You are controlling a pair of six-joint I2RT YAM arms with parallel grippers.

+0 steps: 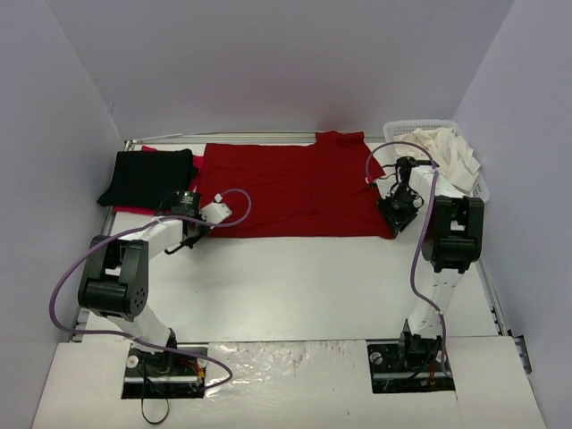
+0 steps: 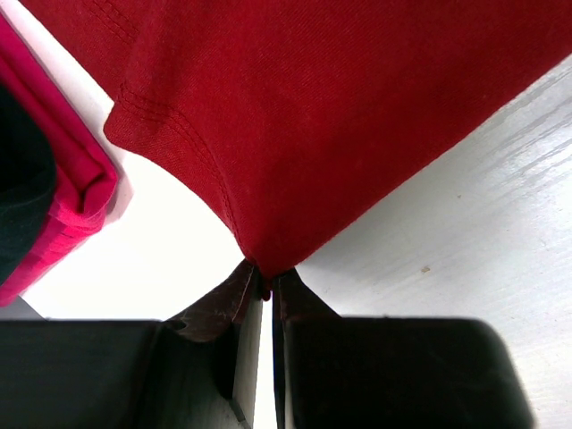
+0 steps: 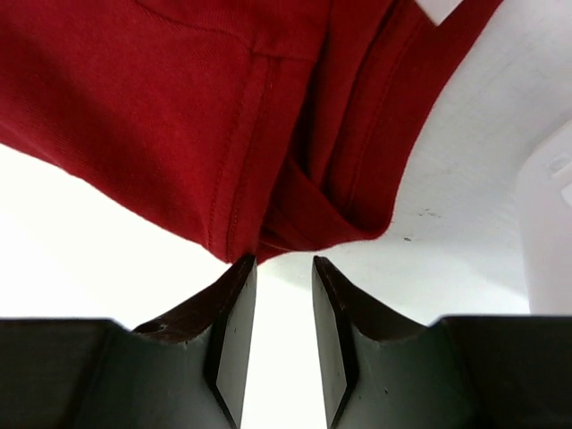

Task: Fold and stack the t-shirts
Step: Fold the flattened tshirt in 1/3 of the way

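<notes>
From above, you see the dark red t-shirt (image 1: 286, 183) spread flat across the far half of the table (image 1: 295, 286). A folded black t-shirt (image 1: 147, 177) lies on a bright red t-shirt (image 1: 197, 164) at far left, and a cream-white t-shirt (image 1: 447, 152) sits in the basket (image 1: 420, 126) at far right.

In your left wrist view, the left gripper (image 2: 266, 286) is pinched together on the dark red t-shirt's corner.

In your right wrist view, the right gripper (image 3: 284, 268) has its jaws apart and nothing between them. The hem is just ahead of its tips.

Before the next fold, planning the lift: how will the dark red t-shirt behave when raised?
Probably floppy: the dark red t-shirt gathers where the left tool pinches its corner. Likely light: thin cloth lying flat. Its doubled layers by the open right tool may slide apart.
</notes>
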